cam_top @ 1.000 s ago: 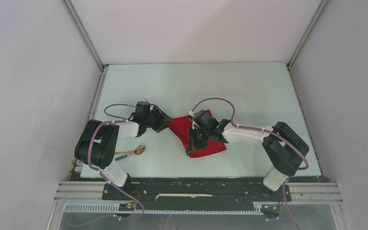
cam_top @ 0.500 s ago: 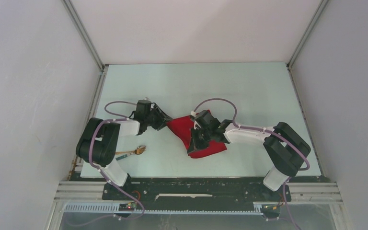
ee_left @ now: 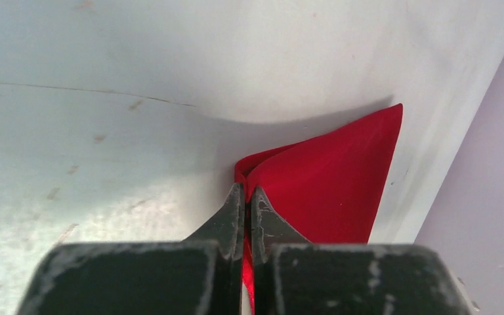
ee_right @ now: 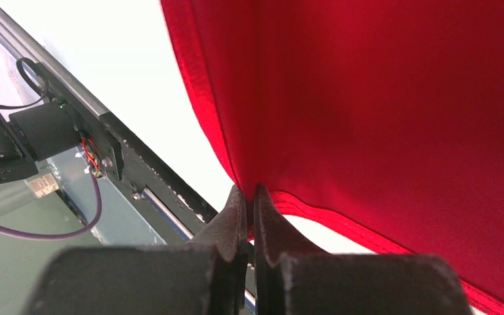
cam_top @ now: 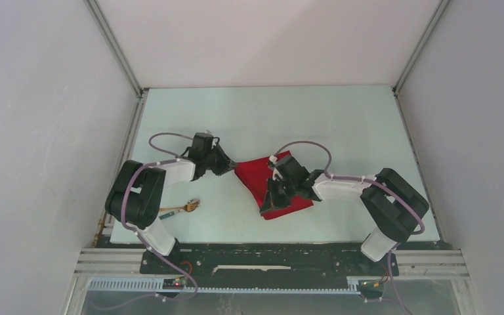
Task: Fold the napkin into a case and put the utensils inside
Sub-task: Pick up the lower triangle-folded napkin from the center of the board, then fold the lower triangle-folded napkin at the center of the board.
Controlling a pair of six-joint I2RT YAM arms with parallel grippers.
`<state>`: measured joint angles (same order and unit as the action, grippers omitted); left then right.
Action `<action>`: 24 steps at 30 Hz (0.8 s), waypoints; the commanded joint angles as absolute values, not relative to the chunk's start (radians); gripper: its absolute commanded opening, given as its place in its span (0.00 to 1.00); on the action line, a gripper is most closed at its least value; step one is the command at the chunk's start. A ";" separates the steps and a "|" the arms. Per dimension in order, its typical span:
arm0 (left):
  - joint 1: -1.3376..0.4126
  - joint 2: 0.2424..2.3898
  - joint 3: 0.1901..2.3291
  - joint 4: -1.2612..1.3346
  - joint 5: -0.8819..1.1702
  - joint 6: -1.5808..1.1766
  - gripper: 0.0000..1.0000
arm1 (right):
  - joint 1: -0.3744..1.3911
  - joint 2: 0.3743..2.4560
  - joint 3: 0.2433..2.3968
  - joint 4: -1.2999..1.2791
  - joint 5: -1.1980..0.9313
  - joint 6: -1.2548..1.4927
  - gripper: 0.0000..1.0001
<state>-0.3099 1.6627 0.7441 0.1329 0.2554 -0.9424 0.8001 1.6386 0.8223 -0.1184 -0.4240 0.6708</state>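
The red napkin [cam_top: 260, 176] lies partly folded in the middle of the table, stretched between both grippers. My left gripper [cam_top: 232, 165] is shut on its left corner; in the left wrist view the fingertips [ee_left: 236, 203] pinch a doubled red fold of the napkin [ee_left: 328, 177]. My right gripper [cam_top: 271, 201] is shut on the near hemmed edge, and in the right wrist view the napkin [ee_right: 380, 98] spreads out beyond my fingertips [ee_right: 249, 194]. The wooden fork [cam_top: 185, 208] lies near the left arm's base, apart from the cloth. The teal utensil lies beside the fork.
The pale table [cam_top: 269, 118] is enclosed by white walls on three sides. A black rail with cables [cam_top: 269, 259] runs along the near edge, and this rail [ee_right: 125, 164] also shows below the cloth.
The left gripper has shut on the napkin's left corner. Both grippers and the napkin have shifted slightly to the right. The fork has not moved.
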 commanded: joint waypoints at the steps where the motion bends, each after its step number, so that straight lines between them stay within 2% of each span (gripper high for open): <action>1: -0.358 1.624 0.866 -0.008 0.156 -0.885 0.00 | 0.757 1.571 0.725 0.027 -0.521 0.744 0.00; 14: -0.459 1.695 1.104 -0.299 -0.044 -0.970 0.00 | 0.607 1.508 0.561 0.187 -0.697 0.778 0.00; 24: -0.579 1.866 1.449 -0.634 -0.244 -1.032 0.00 | 0.507 1.470 0.469 0.239 -0.782 0.782 0.00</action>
